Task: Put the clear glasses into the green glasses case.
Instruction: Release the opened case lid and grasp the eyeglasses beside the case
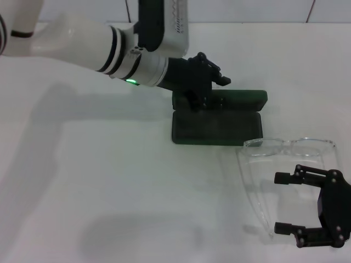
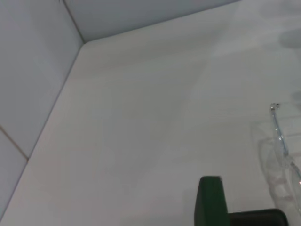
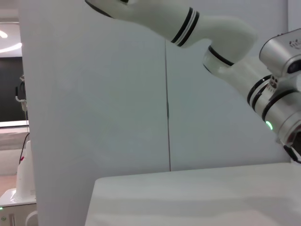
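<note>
The green glasses case (image 1: 216, 127) lies open at the table's middle, its lid (image 1: 241, 99) standing up behind the dark-lined base. My left gripper (image 1: 200, 87) is at the lid's left end, dark against the case. The left wrist view catches a green edge of the case (image 2: 211, 202) and part of the clear glasses (image 2: 282, 155). The clear glasses (image 1: 288, 147) rest on the table right of the case, lens toward the back, thin arms running toward the front. My right gripper (image 1: 277, 203) stands open near the front right, just beside the glasses' left arm, holding nothing.
The white table (image 1: 109, 181) stretches bare to the left and front. A white wall (image 2: 33, 70) borders it at the back. In the right wrist view, the left arm (image 3: 225, 42) reaches across in front of a panelled wall.
</note>
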`<state>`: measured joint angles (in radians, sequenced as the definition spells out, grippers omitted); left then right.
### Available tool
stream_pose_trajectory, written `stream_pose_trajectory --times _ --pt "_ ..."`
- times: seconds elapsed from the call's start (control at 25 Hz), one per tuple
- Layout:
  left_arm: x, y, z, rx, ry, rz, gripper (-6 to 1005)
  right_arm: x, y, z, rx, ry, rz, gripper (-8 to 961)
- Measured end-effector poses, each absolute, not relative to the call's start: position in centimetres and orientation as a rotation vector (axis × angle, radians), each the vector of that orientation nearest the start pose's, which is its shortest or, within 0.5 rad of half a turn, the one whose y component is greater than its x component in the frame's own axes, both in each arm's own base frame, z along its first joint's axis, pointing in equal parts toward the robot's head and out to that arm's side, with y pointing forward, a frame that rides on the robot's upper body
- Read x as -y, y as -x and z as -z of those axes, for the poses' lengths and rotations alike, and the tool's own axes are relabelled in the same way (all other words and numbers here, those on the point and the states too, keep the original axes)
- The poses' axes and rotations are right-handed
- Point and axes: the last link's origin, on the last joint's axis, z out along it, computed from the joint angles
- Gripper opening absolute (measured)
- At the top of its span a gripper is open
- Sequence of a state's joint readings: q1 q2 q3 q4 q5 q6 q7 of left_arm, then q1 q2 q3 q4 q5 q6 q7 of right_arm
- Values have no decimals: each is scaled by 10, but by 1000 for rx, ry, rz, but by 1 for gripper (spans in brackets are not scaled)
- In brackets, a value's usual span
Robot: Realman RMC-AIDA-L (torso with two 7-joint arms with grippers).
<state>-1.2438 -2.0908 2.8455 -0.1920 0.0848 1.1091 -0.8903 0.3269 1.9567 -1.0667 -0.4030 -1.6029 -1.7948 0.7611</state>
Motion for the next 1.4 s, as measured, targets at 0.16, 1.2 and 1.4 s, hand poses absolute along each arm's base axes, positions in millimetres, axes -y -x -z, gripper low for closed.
stream_pose_trajectory --times 0.16,1.2,1.4 --pt "-419 140 95 -254 2914 151 413 -232 -298 3 -93 2800 -978 808" --pt "-297 253 18 208 2147 1257 848 -348 -220 -73 -248 2930 -118 657" --pt "-281 257 28 246 2114 1272 876 -372 -190 -65 -259 2966 181 657"
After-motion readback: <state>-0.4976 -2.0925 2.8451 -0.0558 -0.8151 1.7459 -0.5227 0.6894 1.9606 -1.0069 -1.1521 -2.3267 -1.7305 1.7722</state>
